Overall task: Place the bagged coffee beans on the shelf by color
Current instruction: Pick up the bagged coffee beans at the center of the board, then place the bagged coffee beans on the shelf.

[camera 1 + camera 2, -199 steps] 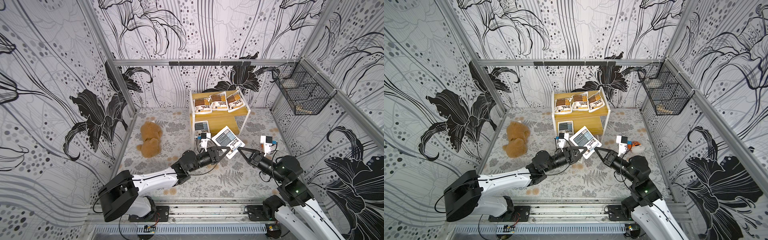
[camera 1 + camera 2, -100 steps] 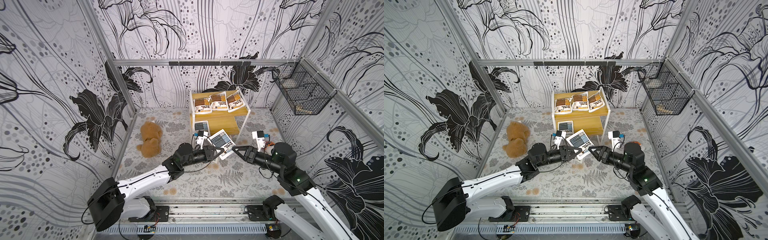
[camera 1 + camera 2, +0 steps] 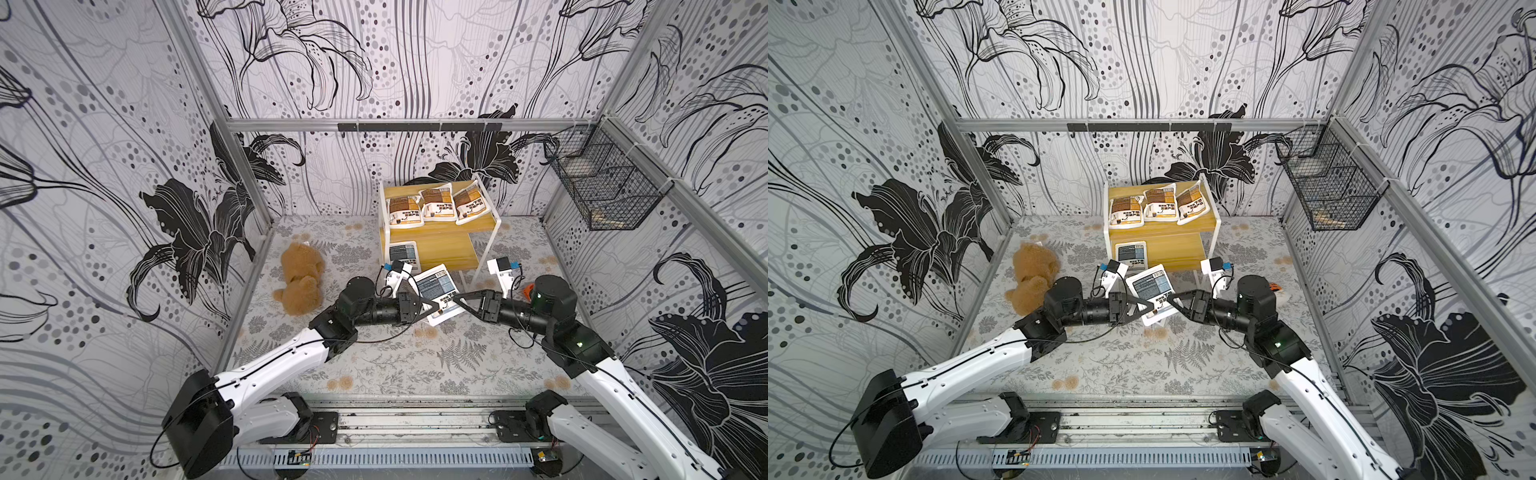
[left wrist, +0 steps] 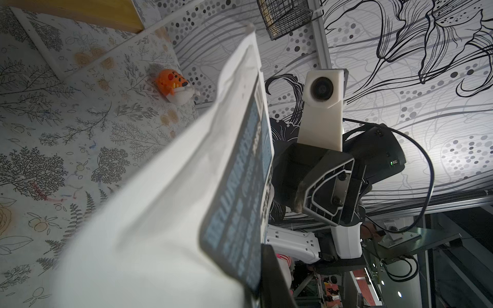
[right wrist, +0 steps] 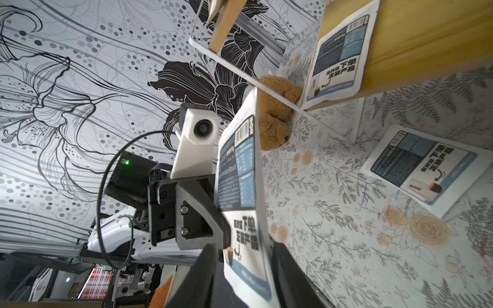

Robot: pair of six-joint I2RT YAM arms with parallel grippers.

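**Grey-blue pouch**: flat, pillow-like, white film with black print. It is held aloft over the desk, just in front of the shelf.
**Left gripper**: jaws pinched on the pouch's lower edge.
**Right gripper**: jaws partly spread, straddling the opposite edge. Whether they press it cannot be told.
**Shelf:** two stepped yellow wooden boards on a thin white metal frame.
- Upper board: three brown-orange pouches in a row.
- Lower board: one shelved pouch, grey-blue, lying flat.

**Desk pouch**: grey-blue, lying on the floral-printed desk.
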